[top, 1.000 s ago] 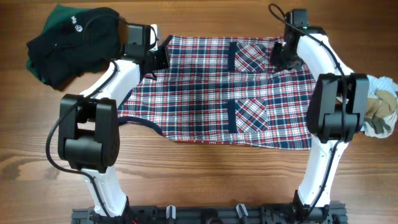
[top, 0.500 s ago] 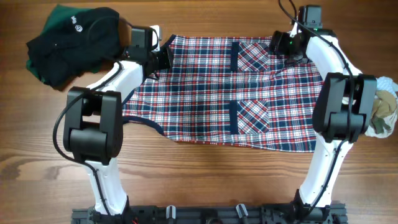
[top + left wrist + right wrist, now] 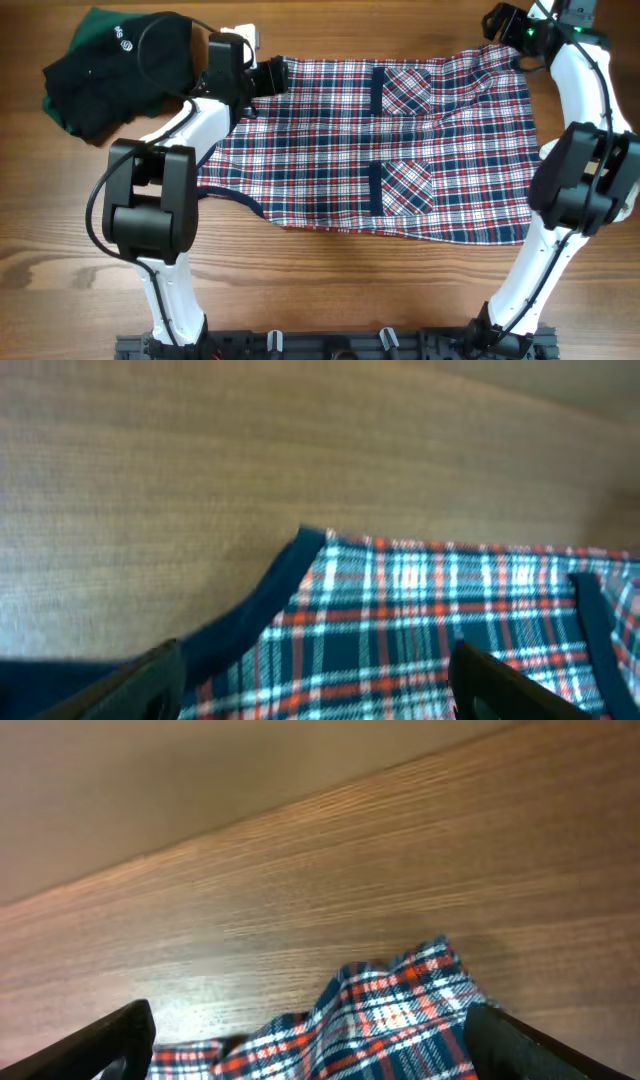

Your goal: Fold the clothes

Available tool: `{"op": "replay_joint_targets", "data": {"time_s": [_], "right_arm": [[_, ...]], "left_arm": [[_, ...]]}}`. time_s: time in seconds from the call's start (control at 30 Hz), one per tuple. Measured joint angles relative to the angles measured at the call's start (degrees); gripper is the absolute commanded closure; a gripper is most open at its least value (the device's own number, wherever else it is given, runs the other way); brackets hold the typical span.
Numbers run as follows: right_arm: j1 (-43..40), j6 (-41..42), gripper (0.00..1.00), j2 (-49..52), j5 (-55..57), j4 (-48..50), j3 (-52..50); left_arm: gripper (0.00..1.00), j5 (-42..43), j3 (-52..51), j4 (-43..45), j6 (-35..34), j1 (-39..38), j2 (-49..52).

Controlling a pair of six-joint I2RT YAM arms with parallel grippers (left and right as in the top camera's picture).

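The plaid top [image 3: 380, 150] lies spread flat on the table [image 3: 330, 290]. The left gripper [image 3: 268, 78] and right gripper [image 3: 497, 24] stand at its far corners, jaws wide on both. Risk: closing short of the puckered right corner would likely miss the edge and skew the fold.

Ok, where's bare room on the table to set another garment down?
Widest bare wood: the front strip between the plaid top's hem and the arm bases. Also front-left, nearer than the black-green garment. The far edge is crowded by the left gripper and right gripper.
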Motion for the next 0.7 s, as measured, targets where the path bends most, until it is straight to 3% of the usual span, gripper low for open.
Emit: {"op": "replay_joint_targets", "data": {"time_s": [0.27, 0.7], "right_arm": [[-1.4, -6.8, 0.00, 0.0, -1.2, 0.6, 0.0], [-2.1, -7.1, 0.00, 5.2, 0.3, 1.1, 0.0]], "left_arm": [[0.09, 0.0, 0.0, 4.5, 0.0, 1.1, 1.7], [0.10, 0.0, 0.0, 4.9, 0.0, 1.5, 3.9]]}}
